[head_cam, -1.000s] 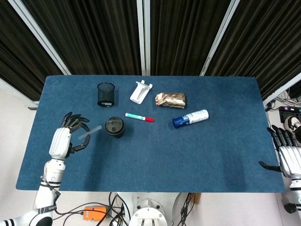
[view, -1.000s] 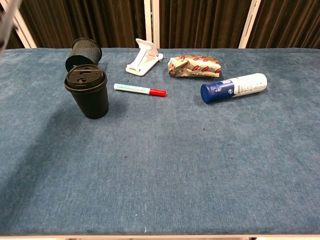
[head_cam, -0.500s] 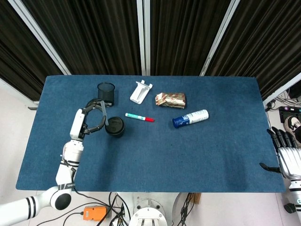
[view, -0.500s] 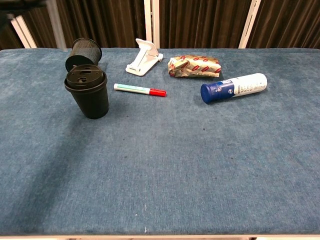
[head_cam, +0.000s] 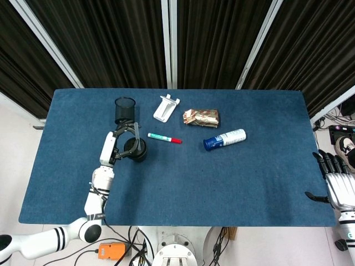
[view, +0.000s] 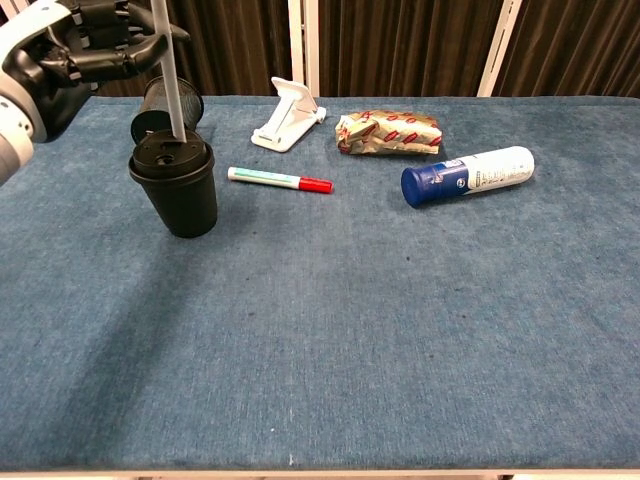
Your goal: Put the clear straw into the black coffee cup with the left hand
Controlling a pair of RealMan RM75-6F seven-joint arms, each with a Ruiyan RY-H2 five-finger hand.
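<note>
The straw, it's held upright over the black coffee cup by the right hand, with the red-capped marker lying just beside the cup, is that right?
Not quite: the left hand holds the clear straw, as the chest view shows. The right hand sits at the far table edge in the head view, holding nothing. The rest stands: the straw is upright over the black coffee cup, with the red-capped marker beside it.

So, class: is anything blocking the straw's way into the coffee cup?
Nothing visible. The left hand holds the straw nearly upright, its lower end right at the lid of the cup. The pen holder stands behind, out of the way.
</note>
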